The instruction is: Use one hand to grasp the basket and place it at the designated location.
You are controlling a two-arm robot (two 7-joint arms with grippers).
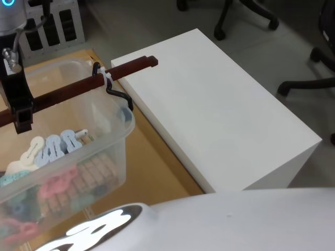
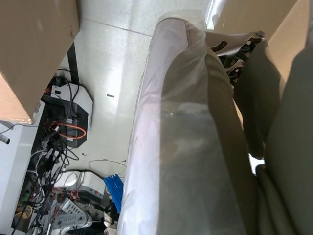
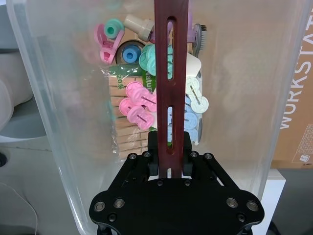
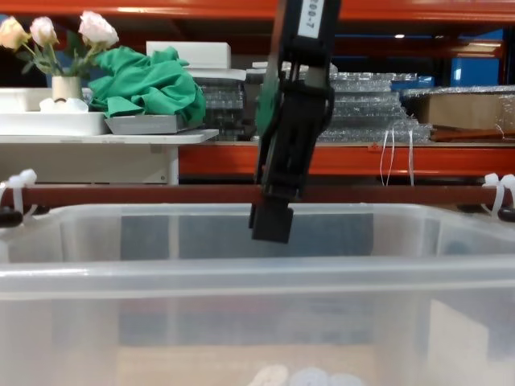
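Note:
The basket (image 1: 78,157) is a translucent whitish bin holding coloured clips and wooden pegs, at the left of the head view. Its dark red-brown handle bar (image 1: 78,86) spans the top and is tied on with a white zip tie (image 1: 107,78) and a black clip (image 1: 118,94). My right gripper (image 1: 22,117) comes down from above and is shut on the bar. In the right wrist view the gripper (image 3: 170,156) clamps the slotted bar (image 3: 171,73) over the basket's open inside. In the chest view the gripper (image 4: 272,225) grips the bar (image 4: 145,194) above the basket (image 4: 241,273).
A large white block (image 1: 220,120) stands right beside the basket. Brown cardboard (image 1: 152,167) lies under and around the basket. A grey perforated box (image 1: 52,26) sits behind it and office chair legs (image 1: 246,15) stand further back. My white body (image 1: 235,219) crosses the head view's lower edge.

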